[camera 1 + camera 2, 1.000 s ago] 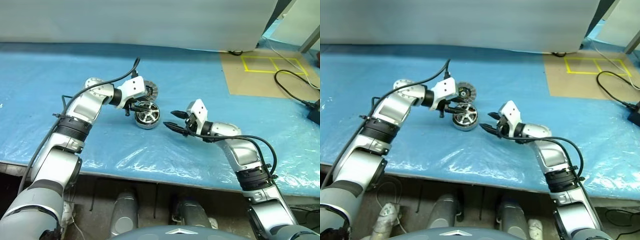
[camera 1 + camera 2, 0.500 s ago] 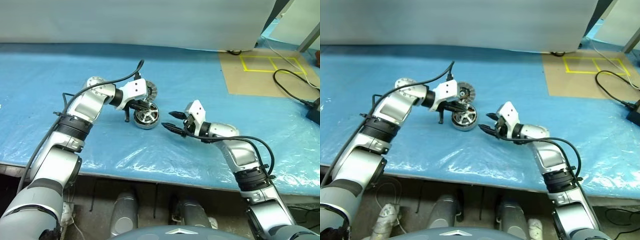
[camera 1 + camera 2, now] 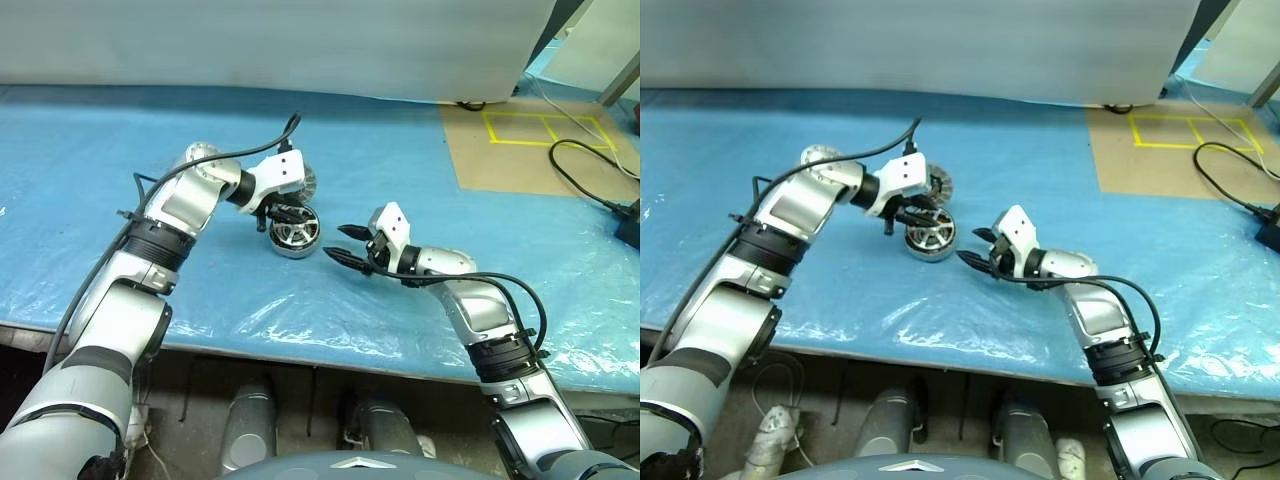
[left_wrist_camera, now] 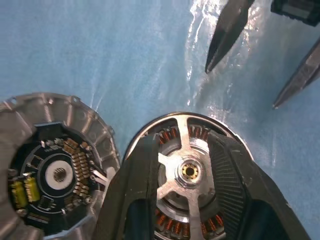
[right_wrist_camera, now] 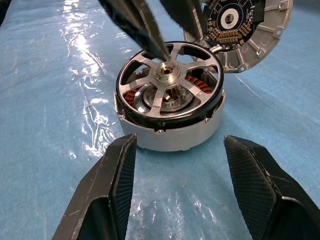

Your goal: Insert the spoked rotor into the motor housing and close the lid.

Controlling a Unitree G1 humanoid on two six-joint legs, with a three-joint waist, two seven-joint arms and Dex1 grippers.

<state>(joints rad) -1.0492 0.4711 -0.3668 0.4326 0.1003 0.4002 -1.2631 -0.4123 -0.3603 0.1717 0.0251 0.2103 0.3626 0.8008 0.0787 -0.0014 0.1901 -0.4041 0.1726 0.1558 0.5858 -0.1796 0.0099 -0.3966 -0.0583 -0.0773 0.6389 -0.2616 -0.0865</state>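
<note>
Done: dark-rimmed, silver-spoked rotor (image 5: 169, 84) rests tilted, not yet fully seated, in squat silver motor housing (image 5: 172, 136) on blue-covered surface (image 3: 300, 290) | Left: round grey lid (image 4: 47, 165), just beyond housing, is unplaced | left tool (image 3: 285, 212) apart over rotor; right tool (image 3: 346, 243) apart, empty, right of housing

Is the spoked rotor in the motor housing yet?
In, but tilted, not fully seated: the spoked rotor rests in the motor housing, its rim above the wall, coils visible between spokes.

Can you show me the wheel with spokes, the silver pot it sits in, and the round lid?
Dark-rimmed spoked rotor (image 5: 169, 71): right wrist view, central hub.
Squat silver motor housing (image 5: 172, 138): right wrist view, outer side wall.
Round silver-grey lid (image 4: 70, 112): left wrist view, ribbed rim.
</note>
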